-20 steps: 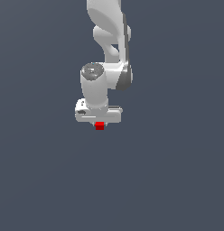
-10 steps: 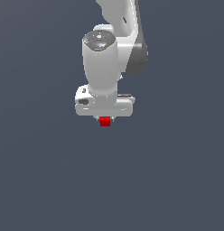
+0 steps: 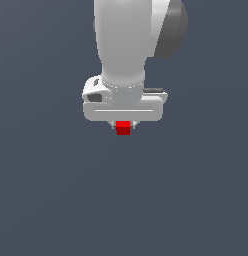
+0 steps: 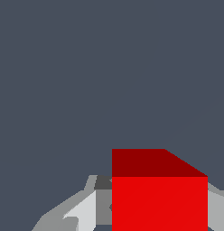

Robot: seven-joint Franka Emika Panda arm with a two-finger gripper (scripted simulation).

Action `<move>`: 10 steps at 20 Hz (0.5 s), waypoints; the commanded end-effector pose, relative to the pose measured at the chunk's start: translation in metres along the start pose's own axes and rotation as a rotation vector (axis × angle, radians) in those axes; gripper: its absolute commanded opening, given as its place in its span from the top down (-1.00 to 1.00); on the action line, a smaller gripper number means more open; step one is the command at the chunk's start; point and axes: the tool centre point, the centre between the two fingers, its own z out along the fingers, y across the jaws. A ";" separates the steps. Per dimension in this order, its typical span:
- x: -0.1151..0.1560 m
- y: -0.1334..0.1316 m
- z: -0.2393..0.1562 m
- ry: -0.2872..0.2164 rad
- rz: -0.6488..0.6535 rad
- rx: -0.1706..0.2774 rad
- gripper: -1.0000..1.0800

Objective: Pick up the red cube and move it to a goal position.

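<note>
Panda arm (image 3: 127, 40) hangs down the middle of the exterior view, white links with a dark grey joint cap (image 3: 172, 27) on the exterior view's right. The wide white gripper (image 3: 123, 126) body sits crosswise under the wrist.

Red cube (image 3: 123, 128) is tucked right under the centre of the gripper body, much narrower than the body, 2 faces showing: lighter top strip, darker front. Small pale finger (image 3: 114, 123) stubs show just beside it on either side, touching or very nearly.

Wrist view: red cube (image 4: 159, 198) fills the space between the fingers, bright front face plus a darker red face above it. Grey finger (image 4: 82, 212) presses against 1 side of the cube, a sliver of the second finger (image 4: 217, 207) shows on the opposite side. Jaws clenched on the cube, gripping it from 2 sides.

Background is uniform dark slate-blue in both views, no visible surface edge or shadow under the cube, so can't tell its height above anything. No goal marker visible in either view.
</note>
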 end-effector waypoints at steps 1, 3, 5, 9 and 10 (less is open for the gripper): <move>0.006 -0.004 -0.014 -0.001 0.000 0.000 1.00; 0.011 -0.007 -0.022 -0.001 0.000 0.000 1.00; 0.014 -0.009 -0.029 -0.001 0.000 0.000 1.00; 0.019 -0.012 -0.038 -0.001 0.000 0.001 1.00; 0.020 -0.013 -0.040 -0.001 0.000 0.001 1.00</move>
